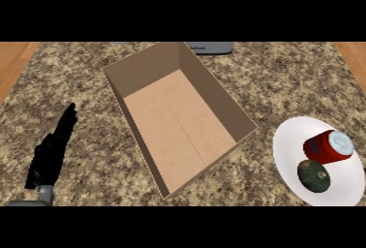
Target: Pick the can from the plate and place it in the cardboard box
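With the black left hand (pixel 49 152) open, straight-fingered and empty, the short red metal can (pixel 328 146) lies tipped on the round white plate (pixel 289 145) far to its right, beyond the open brown cardboard box (pixel 178 116), so a grasp should close across its sides.

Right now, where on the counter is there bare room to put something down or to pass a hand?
Bare counter lies right of the cardboard box, above the plate, and between the box and the left hand. The box's floor is bare too. The plate is crowded: the red can and a dark green round item share it.
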### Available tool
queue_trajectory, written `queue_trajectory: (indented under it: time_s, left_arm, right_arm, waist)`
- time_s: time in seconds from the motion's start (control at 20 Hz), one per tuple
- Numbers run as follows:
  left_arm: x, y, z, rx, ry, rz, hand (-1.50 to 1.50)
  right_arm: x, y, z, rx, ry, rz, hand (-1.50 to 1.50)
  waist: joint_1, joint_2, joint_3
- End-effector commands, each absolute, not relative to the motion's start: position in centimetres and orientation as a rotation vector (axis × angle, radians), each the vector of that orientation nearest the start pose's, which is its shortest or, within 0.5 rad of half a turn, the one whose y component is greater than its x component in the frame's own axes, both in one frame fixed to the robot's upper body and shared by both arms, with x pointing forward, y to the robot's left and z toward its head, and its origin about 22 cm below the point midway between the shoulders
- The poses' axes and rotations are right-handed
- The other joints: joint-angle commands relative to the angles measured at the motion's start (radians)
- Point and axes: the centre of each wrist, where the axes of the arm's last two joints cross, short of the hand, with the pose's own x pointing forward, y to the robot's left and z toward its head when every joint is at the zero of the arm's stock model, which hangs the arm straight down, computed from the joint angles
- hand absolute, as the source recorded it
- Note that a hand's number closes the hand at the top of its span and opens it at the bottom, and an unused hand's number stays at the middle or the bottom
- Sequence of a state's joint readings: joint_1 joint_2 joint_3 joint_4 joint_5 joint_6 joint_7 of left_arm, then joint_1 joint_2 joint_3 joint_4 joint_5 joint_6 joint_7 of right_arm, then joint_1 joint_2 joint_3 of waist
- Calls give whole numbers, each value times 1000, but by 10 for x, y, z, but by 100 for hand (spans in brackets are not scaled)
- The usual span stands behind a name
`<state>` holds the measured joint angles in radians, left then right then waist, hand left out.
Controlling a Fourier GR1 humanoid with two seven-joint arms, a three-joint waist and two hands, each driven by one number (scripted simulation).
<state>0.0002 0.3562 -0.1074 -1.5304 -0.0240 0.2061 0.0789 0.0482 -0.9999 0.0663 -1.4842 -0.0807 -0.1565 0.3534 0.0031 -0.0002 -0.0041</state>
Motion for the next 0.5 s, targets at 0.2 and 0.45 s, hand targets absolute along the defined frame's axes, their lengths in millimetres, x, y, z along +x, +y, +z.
queue_trajectory:
  time_s: [0.2,0.45]
  left_arm:
    - [230,292,7,382,-1449,-208,0]
    - [241,297,18,391,-1443,-199,0]
  right_arm:
    - [235,-373,121,-777,-807,589,-150]
    - [244,-359,122,-804,-760,539,-150]
  waist:
    - [-2,-2,3]
    - [-5,-1,4]
